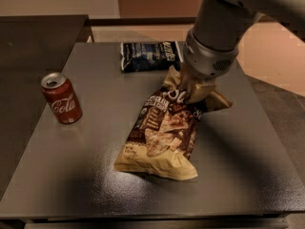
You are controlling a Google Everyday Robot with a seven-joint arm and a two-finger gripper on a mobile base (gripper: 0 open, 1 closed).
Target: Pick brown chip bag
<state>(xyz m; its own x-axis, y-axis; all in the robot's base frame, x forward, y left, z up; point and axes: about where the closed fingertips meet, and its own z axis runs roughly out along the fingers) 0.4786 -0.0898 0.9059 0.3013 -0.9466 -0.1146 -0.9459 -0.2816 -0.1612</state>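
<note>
The brown chip bag (164, 132), tan and dark brown with pictured chips, lies slanted in the middle of the grey table (71, 175). Its top end is raised and crumpled under my gripper (193, 92). Its bottom end rests on the table toward the front. My gripper comes down from the upper right on a thick grey arm and is shut on the bag's top end. The pinched part of the bag is partly hidden by the wrist.
A red cola can (61, 98) stands upright at the table's left. A smaller dark blue-black bag (150, 55) lies flat at the table's back edge, just behind my gripper. A darker table (38, 37) adjoins on the left. Floor shows to the right.
</note>
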